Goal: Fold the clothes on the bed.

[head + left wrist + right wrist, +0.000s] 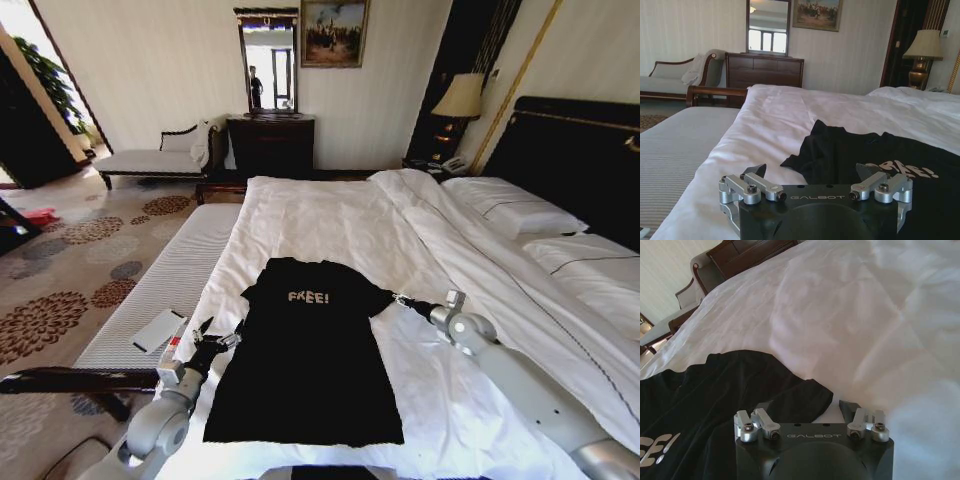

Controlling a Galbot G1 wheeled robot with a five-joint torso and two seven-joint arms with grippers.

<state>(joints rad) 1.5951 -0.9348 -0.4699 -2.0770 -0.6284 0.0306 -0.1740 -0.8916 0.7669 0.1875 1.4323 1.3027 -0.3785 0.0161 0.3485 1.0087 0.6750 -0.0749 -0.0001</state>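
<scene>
The clothes are one black T-shirt (305, 360) with white "FREE!" lettering, lying flat and face up on the bed (330, 215) near its foot. My left gripper (222, 335) is open at the shirt's left edge, just below the left sleeve. In the left wrist view the left gripper (812, 172) has its fingers spread wide, with the sleeve (810, 155) just ahead of them. My right gripper (399, 298) is at the tip of the right sleeve. In the right wrist view the right gripper (805, 407) stands open, with the sleeve's end (810, 395) between its fingers.
A grey striped bench (150, 290) runs along the bed's left side with a white card (158, 330) on it. Pillows (515, 210) and a dark headboard (580, 150) are on the right. A chaise (150, 160), a dresser (270, 145) and a lamp (460, 97) stand beyond.
</scene>
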